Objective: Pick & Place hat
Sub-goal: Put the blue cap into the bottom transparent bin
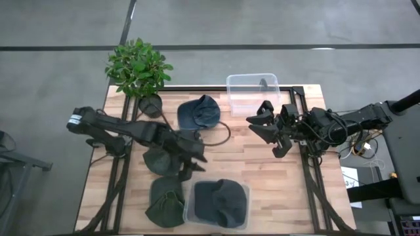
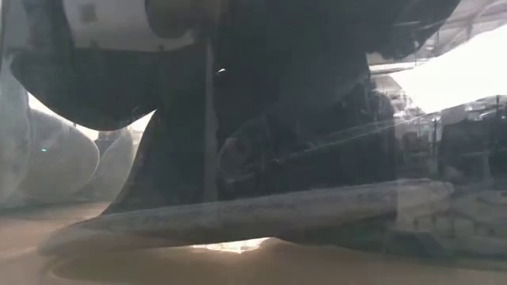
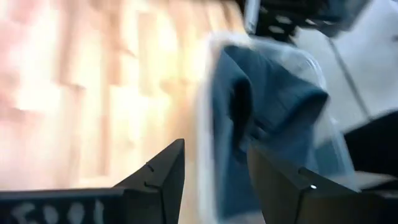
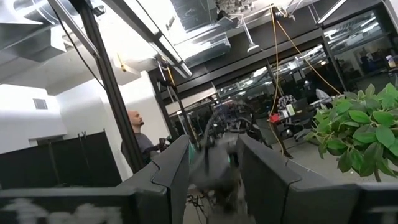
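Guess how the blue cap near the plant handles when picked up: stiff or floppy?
Likely floppy: the blue cap lies creased, crown sagging, like the hats slumped in the front clear bin. Its brim looks flatter, so probably the stiffer part. Probably light for its size and unlikely to roll, lying flat on the wooden table.

Even, soft light is falling on the overhead view, and the bench (image 1: 262, 177) is showing only faint shadows. The table-level view is sitting dim and hazy, a dark shape close to the lens blocking most of it, while white glare is burning through at the upper right. The left wrist view is smearing with motion blur, and the wood is washing out to a pale glow. In the right wrist view, ceiling lights (image 4: 252, 46) are shining sharply, but something between the fingers is blurring.
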`<action>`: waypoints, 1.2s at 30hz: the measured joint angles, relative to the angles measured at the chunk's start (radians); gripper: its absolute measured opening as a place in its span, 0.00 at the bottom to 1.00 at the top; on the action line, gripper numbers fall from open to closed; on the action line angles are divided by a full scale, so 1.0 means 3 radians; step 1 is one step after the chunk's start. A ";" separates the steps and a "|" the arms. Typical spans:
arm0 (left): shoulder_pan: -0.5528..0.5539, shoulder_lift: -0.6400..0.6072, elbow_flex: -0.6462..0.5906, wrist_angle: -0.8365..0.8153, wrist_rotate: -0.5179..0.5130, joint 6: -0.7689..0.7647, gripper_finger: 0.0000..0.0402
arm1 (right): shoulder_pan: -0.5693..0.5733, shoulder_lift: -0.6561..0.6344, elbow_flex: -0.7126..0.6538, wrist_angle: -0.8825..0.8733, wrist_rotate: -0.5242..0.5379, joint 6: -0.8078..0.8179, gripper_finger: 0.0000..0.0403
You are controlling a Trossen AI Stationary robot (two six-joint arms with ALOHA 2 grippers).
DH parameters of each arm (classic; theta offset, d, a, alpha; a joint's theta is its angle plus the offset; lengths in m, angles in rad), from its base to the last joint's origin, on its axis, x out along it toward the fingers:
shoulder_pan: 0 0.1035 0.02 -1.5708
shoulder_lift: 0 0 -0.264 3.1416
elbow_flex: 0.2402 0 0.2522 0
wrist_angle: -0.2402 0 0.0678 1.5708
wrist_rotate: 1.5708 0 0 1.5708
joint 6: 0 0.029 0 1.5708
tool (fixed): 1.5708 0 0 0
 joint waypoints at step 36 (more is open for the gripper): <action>0.1212 -0.0072 -0.1697 0.0381 -0.1126 0.1291 0.41 | 0.0000 0.0003 0.0000 -0.0158 0.0008 0.0001 0.32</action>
